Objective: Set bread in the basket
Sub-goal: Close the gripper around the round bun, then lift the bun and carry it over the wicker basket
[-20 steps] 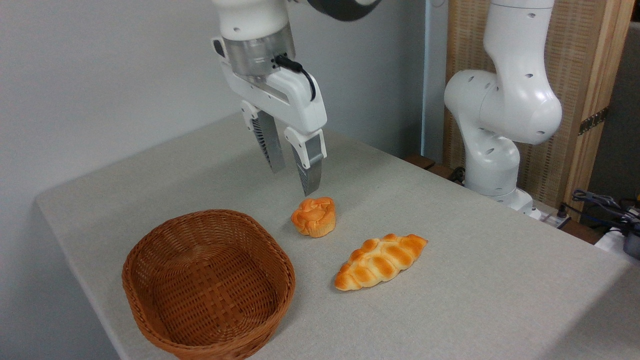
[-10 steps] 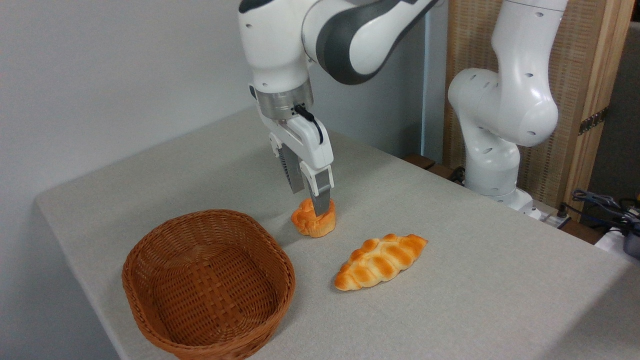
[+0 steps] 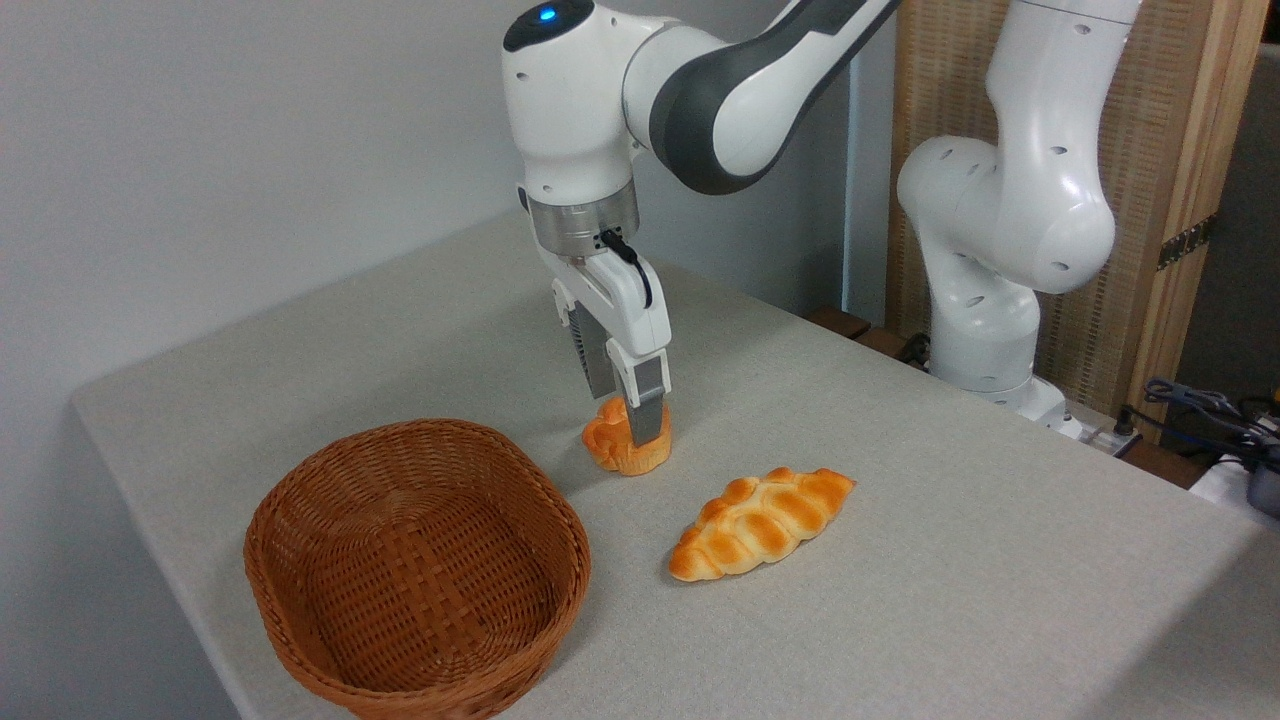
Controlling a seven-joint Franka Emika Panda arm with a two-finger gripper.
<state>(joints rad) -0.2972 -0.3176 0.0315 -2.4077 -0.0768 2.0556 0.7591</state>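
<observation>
The bun [image 3: 612, 450] is shown upright on the table [image 3: 950, 560], knotted top upward, just right of the basket [image 3: 300, 600] and apart from its rim. Being round, it has no marked long axis. The gripper [image 3: 625, 425] is seen directly above, lowered around the bun: the near finger [image 3: 648, 415] is laid across its front face, the far finger largely in view behind. The fingers are set apart about the bun; whether they are pressed on it cannot be told. The basket, empty, lies to the lower left. A braided loaf [image 3: 762, 521] lies to the lower right, its long axis slanted up-right.
</observation>
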